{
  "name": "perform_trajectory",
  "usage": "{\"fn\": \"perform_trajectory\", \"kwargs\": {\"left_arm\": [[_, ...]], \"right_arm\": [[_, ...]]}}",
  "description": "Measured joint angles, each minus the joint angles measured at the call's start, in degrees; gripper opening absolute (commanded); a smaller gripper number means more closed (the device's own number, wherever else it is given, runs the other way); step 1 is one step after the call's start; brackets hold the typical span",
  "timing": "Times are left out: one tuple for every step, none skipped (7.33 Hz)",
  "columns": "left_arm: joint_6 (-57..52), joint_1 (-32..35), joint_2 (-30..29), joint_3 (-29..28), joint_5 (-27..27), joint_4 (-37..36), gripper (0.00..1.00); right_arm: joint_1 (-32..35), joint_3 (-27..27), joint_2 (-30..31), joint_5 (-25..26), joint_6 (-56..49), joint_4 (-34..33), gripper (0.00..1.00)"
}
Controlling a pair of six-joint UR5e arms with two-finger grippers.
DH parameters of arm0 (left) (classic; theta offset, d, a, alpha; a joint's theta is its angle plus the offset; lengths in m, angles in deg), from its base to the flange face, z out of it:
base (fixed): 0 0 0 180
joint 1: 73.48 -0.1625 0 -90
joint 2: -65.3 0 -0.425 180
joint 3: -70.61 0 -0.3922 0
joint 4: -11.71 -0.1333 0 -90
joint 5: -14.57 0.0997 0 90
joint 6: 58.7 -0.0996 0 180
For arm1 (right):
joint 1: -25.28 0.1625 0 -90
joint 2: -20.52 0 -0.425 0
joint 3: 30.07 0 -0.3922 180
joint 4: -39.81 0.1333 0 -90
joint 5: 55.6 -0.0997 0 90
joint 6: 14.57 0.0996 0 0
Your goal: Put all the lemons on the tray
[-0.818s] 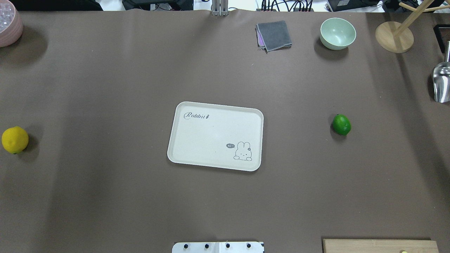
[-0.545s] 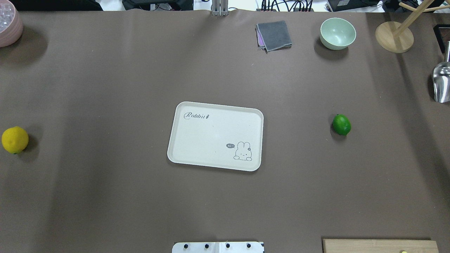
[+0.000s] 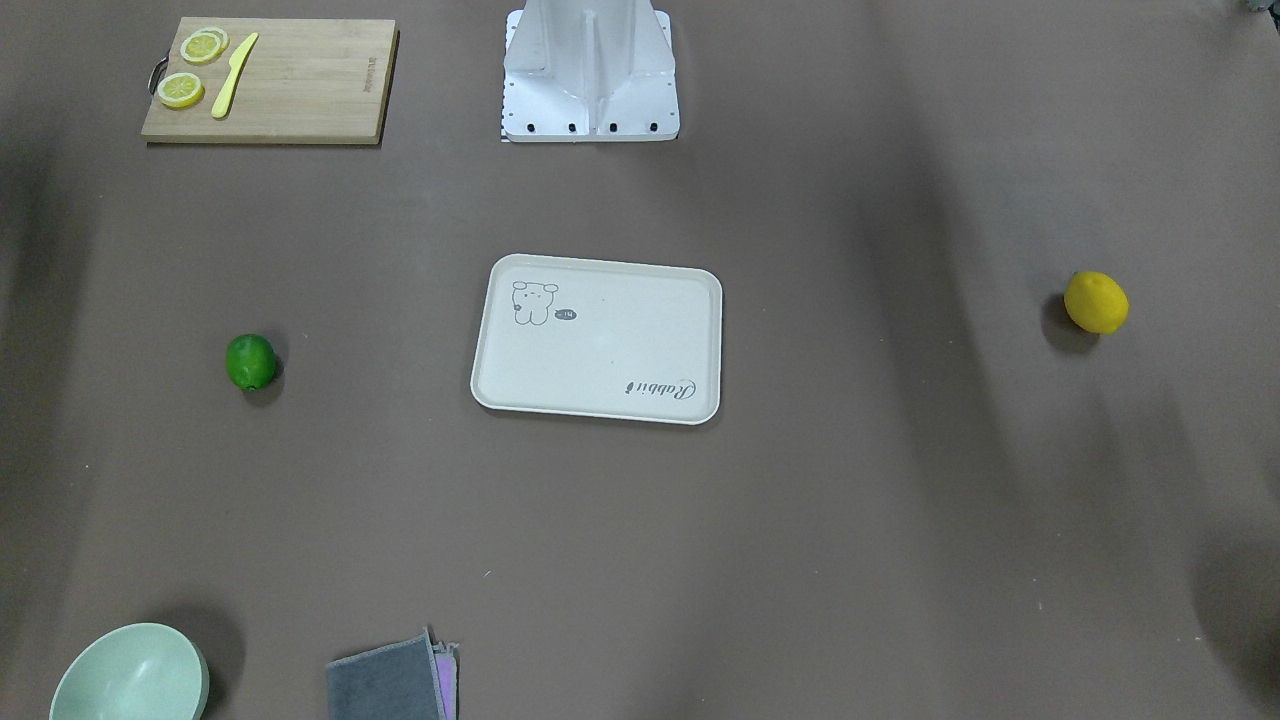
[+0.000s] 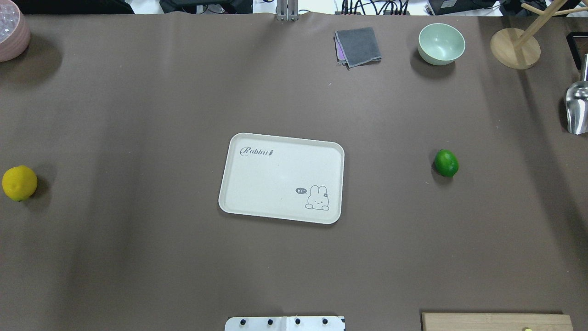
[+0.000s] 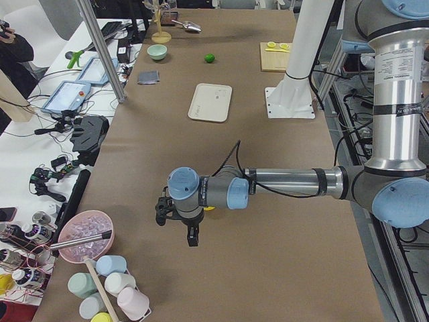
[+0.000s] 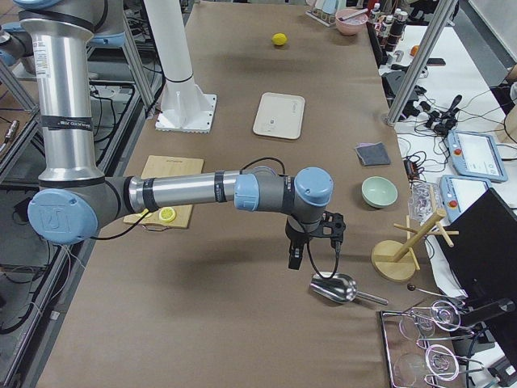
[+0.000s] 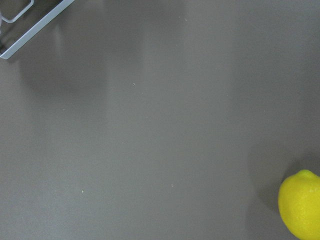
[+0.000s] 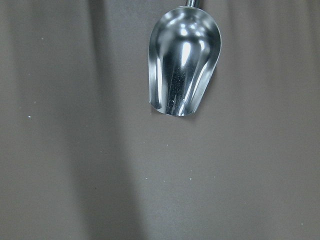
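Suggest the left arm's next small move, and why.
Probably shift the left gripper over the yellow lemon: it lies on the table, far from the empty tray, and shows only at the wrist view's lower-right corner, so it isn't centred for a grasp.

Both arms are the same build. My left arm and right arm are bare silver aluminium tubes between grey cast joint housings. Each joint is closed by a round light-blue cap, with black rings where tube meets housing. The upright silver links carry a white printed label; the text is too small to read. A thin black cable loops loose off each forearm near the wrist. My left gripper and right gripper are black, each with a blocky black bracket beside it. The mount is a white column on a white flared base plate with four black screw heads along its edge.
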Motion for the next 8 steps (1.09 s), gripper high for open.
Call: {"fn": "perform_trajectory", "kwargs": {"left_arm": [[3.2, -0.3, -0.4, 1.3, 0.0, 0.0, 0.98], [6.6, -1.0, -0.8, 2.9, -0.1, -0.1, 0.98], [10.9, -2.5, -1.2, 4.4, -0.1, 0.0, 0.98], [15.5, -5.1, -1.9, 5.6, 0.0, 0.2, 0.98], [20.8, -8.4, -3.0, 6.3, 0.2, 0.5, 0.98], [24.9, -11.7, -4.0, 6.7, 0.7, 0.7, 0.98], [27.0, -14.5, -4.6, 6.7, 1.8, 1.5, 0.98], [27.7, -16.3, -4.5, 6.6, 3.0, 3.0, 0.98]], "right_arm": [[-0.1, 0.0, -0.1, -0.1, 0.0, 0.0, 0.99], [-0.2, 0.0, 0.0, -0.1, -0.1, 0.1, 0.99], [-0.2, 0.1, 0.1, -0.1, -0.3, 0.3, 0.99], [-0.4, 0.3, 0.1, -0.1, -0.5, 0.5, 0.99], [-0.9, 0.3, 0.1, 0.0, -0.4, 0.6, 0.99], [-1.7, 0.2, 0.0, 0.0, -0.2, 0.7, 0.99], [-2.7, 0.1, -0.3, 0.0, 0.4, 0.7, 0.99], [-3.6, -0.1, -0.8, 0.0, 1.6, 0.7, 0.99]]}}
